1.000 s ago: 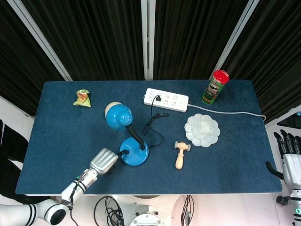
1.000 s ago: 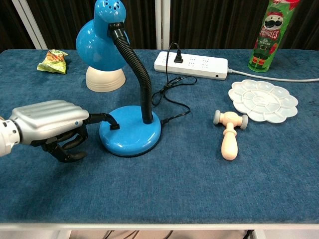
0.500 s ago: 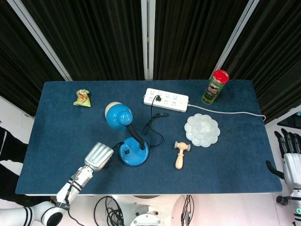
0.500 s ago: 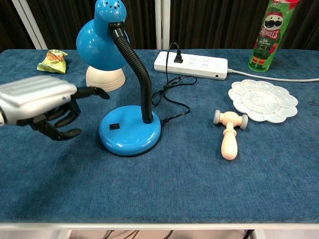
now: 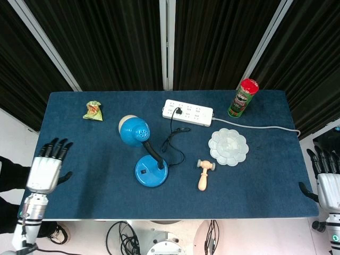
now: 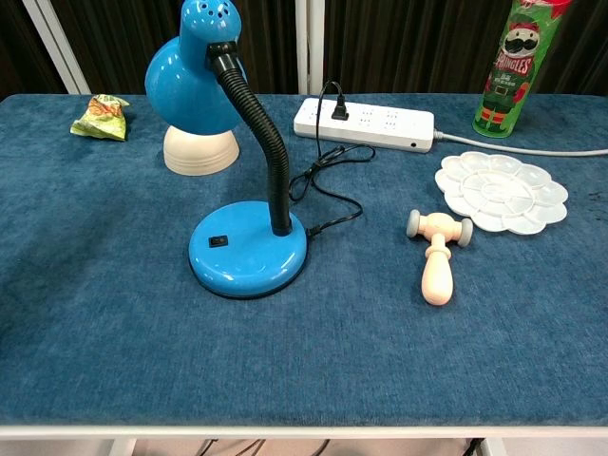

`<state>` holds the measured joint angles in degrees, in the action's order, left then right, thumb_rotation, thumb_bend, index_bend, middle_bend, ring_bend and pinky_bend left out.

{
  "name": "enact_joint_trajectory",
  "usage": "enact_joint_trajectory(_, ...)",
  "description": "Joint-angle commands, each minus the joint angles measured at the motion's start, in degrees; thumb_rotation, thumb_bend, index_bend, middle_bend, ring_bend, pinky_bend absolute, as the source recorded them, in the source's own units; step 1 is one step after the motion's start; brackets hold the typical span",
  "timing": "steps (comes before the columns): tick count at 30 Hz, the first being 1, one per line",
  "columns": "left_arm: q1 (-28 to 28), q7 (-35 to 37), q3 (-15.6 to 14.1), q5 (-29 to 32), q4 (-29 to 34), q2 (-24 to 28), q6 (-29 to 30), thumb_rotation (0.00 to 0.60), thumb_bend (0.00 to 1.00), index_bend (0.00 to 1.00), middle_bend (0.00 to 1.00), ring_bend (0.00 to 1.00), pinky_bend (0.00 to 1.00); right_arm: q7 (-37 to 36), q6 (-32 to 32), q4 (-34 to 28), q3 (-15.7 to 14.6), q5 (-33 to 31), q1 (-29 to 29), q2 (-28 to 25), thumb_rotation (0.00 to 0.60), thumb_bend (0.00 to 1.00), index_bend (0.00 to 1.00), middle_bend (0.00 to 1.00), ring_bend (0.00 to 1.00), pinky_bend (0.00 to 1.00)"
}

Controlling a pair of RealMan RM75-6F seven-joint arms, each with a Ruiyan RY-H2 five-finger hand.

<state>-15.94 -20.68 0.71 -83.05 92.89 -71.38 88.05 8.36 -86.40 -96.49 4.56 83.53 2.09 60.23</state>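
Note:
A blue desk lamp (image 5: 143, 154) (image 6: 237, 161) stands mid-table, its head bent down onto the cloth and its cord plugged into a white power strip (image 5: 187, 112) (image 6: 364, 123). My left hand (image 5: 47, 167) hovers over the table's left edge, fingers spread, holding nothing. My right hand (image 5: 325, 175) stays beyond the right edge, fingers apart and empty. Neither hand shows in the chest view.
A wooden toy hammer (image 5: 204, 173) (image 6: 438, 253) lies right of the lamp base. A white flower-shaped palette (image 5: 228, 146) (image 6: 501, 192) sits beside it. A green Pringles can (image 5: 243, 98) (image 6: 518, 59) stands at the back right; a small snack packet (image 5: 93, 110) (image 6: 101, 116) lies back left.
My left hand has drawn back from the lamp base, to above the table's left edge, and its fingers have spread. The lamp has not moved. The right hand is still.

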Motion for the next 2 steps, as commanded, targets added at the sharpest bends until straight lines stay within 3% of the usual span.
enact_joint_trajectory(1,2.24,3.61,-0.19,1.56,0.90,2.99,0.56,0.600,0.04,0.12,0.00,0.00,0.05,0.94,0.44,-0.03,-0.20,0.16,0.28,0.32,0.600,0.18,0.00,0.00,0.00,0.00)
enact_joint_trajectory(2,2.45,4.15,-0.23,1.30,0.72,3.21,0.61,0.600,0.04,0.11,0.00,0.00,0.05,1.13,0.57,-0.10,-0.21,0.13,0.35,0.38,0.600,0.18,0.00,0.00,0.00,0.00)
